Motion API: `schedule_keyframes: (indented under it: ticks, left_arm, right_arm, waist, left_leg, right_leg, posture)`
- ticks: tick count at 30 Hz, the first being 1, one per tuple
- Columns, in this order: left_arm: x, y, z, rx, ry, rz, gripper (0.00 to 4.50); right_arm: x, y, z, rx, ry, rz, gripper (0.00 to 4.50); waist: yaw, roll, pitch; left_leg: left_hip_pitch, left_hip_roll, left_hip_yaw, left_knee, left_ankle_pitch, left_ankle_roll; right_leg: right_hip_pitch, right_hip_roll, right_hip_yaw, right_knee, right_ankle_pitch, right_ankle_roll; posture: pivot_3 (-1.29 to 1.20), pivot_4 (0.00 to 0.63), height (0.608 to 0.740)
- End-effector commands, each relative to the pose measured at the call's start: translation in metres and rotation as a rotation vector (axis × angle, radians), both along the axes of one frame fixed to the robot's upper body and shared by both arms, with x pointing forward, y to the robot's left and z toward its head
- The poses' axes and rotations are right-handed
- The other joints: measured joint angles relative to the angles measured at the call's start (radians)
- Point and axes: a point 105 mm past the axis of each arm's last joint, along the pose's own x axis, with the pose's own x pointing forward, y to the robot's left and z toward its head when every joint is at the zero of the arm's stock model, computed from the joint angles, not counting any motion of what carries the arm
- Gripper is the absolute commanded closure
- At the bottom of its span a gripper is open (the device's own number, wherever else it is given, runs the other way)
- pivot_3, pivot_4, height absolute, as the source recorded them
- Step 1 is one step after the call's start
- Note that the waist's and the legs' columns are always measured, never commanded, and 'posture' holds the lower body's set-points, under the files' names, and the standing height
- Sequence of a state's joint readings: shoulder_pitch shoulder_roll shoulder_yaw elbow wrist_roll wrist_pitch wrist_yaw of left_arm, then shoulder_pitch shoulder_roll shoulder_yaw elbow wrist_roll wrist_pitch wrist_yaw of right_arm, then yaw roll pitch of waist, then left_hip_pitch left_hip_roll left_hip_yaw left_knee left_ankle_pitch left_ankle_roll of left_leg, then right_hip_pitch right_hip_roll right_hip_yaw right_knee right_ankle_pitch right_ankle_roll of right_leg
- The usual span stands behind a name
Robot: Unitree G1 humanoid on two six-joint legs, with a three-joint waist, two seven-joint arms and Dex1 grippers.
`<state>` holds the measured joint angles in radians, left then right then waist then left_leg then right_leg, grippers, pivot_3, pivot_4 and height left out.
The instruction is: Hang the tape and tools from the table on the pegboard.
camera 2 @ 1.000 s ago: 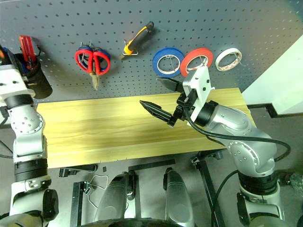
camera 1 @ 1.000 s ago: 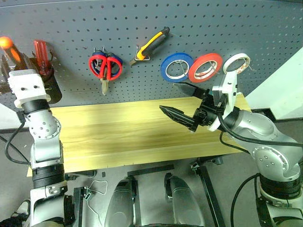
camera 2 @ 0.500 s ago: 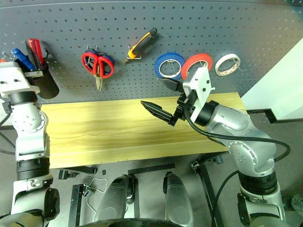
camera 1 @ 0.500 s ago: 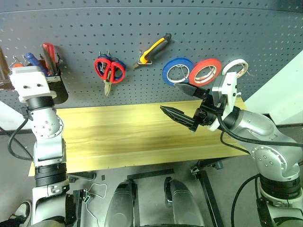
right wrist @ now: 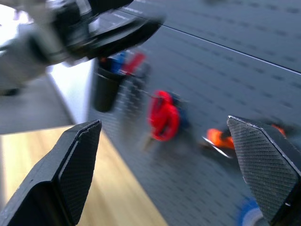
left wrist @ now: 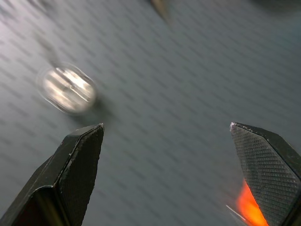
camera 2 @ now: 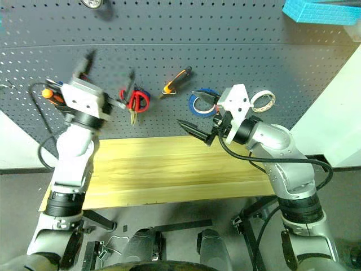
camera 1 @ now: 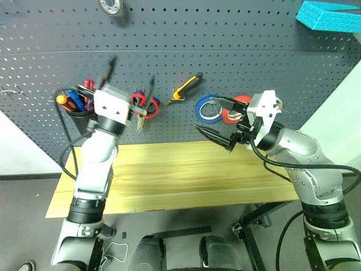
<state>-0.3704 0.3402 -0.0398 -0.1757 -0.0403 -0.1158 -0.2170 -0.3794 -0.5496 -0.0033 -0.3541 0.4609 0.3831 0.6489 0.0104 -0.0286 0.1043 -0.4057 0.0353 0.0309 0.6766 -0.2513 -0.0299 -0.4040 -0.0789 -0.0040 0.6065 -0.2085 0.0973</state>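
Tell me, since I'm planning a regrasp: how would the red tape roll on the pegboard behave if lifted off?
The red tape roll is a round ring, so it would probably roll if set on edge. Its open core suggests it is light. The pegboard holds it hanging, so a nudge may swing it.

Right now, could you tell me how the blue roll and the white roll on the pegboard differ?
The blue roll has a wide blue band; the white roll is thinner and pale. The blue roll looks larger than the white roll. The blue roll hangs beside the utility knife, the white roll at the row's far right end. Both hang on the pegboard above the table.
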Motion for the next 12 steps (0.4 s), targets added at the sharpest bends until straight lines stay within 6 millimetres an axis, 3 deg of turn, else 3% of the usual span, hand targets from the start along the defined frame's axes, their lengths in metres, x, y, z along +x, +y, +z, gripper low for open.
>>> schedule_keyframes:
  ticks: [1,4,6,8,10,12]
  left_arm:
    - [-0.003,-0.019,-0.035,0.066,0.109,-0.105,0.01]
    - [-0.005,-0.033,-0.088,0.083,0.332,-0.221,0.01]
    - [-0.002,-0.032,-0.105,0.068,0.388,-0.219,0.01]
    - [-0.006,-0.033,-0.134,0.081,0.480,-0.248,0.01]
    - [-0.011,-0.032,-0.154,0.058,0.579,-0.274,0.01]
    - [-0.012,-0.021,-0.172,0.123,0.603,-0.195,0.01]
  right_arm:
    - [0.019,-0.028,-0.031,0.014,0.015,-0.265,0.00]
    - [0.023,-0.040,-0.080,0.019,0.105,-0.453,0.00]
    - [0.019,-0.039,-0.098,0.014,0.128,-0.487,0.00]
    - [0.010,-0.040,-0.121,-0.008,0.166,-0.529,0.00]
    - [0.003,-0.042,-0.132,0.002,0.195,-0.559,0.00]
    - [-0.007,-0.040,-0.139,0.029,0.246,-0.535,0.00]
  waist:
    - [-0.003,0.007,-0.014]
    - [-0.004,0.011,-0.037]
    - [-0.005,0.017,-0.040]
    - [-0.005,0.021,-0.042]
    - [-0.012,0.025,-0.046]
    - [-0.017,0.026,-0.046]
  left_leg:
    - [0.000,0.002,0.000,0.000,0.000,0.000]
    - [0.001,0.003,0.005,-0.007,0.000,0.000]
    - [0.003,0.003,0.006,-0.010,0.000,0.000]
    - [0.002,0.003,0.006,-0.011,0.002,0.003]
    - [0.002,0.003,0.006,-0.011,0.002,0.004]
    - [0.002,0.003,0.006,-0.011,0.002,0.004]
  right_leg:
    - [0.002,0.001,0.000,-0.006,0.004,0.000]
    - [0.001,0.002,0.000,-0.012,0.009,0.000]
    - [0.001,0.002,0.000,-0.012,0.008,0.000]
    - [-0.003,0.002,0.001,-0.010,0.007,-0.001]
    - [-0.003,0.003,0.002,-0.009,0.005,-0.001]
    - [-0.004,0.003,0.003,-0.009,0.005,-0.001]
  posture:
    - [0.05,0.000,0.716]
    - [0.05,0.000,0.716]
    - [0.05,0.000,0.716]
    - [0.04,0.000,0.716]
    - [0.03,0.000,0.716]
    - [0.03,0.000,0.716]
